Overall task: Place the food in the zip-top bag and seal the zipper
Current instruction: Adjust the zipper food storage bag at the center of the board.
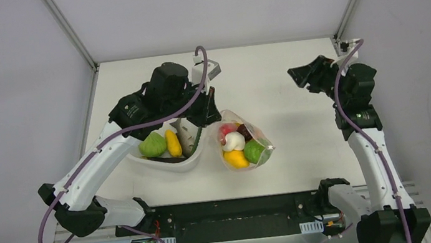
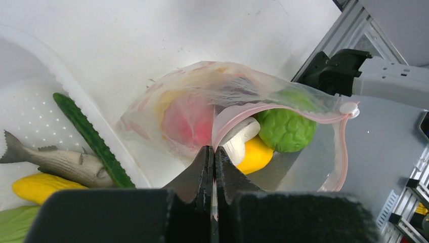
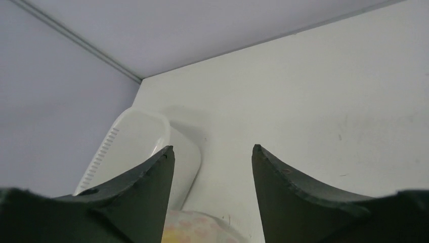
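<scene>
The clear zip-top bag (image 1: pixel 244 143) lies mid-table with its mouth open; it also shows in the left wrist view (image 2: pixel 202 96). Inside are pink-red (image 2: pixel 187 121), pale cream (image 2: pixel 240 139), yellow (image 2: pixel 255 154) and green (image 2: pixel 284 129) toy foods. The pink-red zipper (image 2: pixel 283 109) curves across the mouth to a white slider (image 2: pixel 349 108). My left gripper (image 2: pixel 213 150) is shut on the zipper edge of the bag. My right gripper (image 3: pixel 212 152) is open and empty, raised at the far right (image 1: pixel 301 75).
The white tub (image 1: pixel 171 159) sits left of the bag, holding a green leafy piece (image 1: pixel 152 145), yellow corn (image 1: pixel 172 143), a toy fish (image 2: pixel 55 162) and a cucumber (image 2: pixel 88 136). The tub shows in the right wrist view (image 3: pixel 131 147). Frame posts stand at the far corners.
</scene>
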Robot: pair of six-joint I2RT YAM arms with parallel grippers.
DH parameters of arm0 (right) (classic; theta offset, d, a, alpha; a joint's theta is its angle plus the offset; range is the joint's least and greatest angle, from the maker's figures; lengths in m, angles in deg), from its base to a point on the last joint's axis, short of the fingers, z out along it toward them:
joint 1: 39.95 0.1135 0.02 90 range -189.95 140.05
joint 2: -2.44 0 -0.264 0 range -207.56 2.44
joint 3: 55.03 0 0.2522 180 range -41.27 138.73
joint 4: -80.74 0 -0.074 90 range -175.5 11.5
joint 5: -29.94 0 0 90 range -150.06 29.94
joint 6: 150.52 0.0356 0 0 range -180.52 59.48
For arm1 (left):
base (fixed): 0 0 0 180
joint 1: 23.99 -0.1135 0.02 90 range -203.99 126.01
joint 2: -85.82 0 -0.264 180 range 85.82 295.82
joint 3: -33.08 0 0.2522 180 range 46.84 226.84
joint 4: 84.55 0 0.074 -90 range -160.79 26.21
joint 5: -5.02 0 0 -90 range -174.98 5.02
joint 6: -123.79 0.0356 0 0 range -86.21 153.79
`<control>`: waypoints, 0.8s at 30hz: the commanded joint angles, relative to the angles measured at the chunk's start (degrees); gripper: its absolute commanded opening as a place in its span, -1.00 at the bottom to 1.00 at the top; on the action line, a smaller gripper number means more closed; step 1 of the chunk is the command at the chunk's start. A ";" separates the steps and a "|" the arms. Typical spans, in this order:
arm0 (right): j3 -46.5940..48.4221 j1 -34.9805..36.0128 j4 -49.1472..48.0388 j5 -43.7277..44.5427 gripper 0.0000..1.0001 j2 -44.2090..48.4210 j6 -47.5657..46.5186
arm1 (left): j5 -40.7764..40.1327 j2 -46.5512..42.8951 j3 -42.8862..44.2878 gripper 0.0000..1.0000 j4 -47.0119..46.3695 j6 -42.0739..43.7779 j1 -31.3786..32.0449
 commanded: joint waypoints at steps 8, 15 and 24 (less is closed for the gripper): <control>-28.46 -1.88 -44.10 -28.96 0.30 14.40 5.98 | 8.03 4.12 6.71 -1.00 0.03 -0.76 -7.74; -36.47 0.95 -68.23 -38.40 0.34 15.22 9.95 | 8.62 6.93 8.77 -1.00 -0.17 -1.06 -9.03; -34.04 11.33 -40.81 -40.32 0.36 26.06 -15.03 | 8.96 7.44 10.16 -1.00 -0.97 -2.65 -10.52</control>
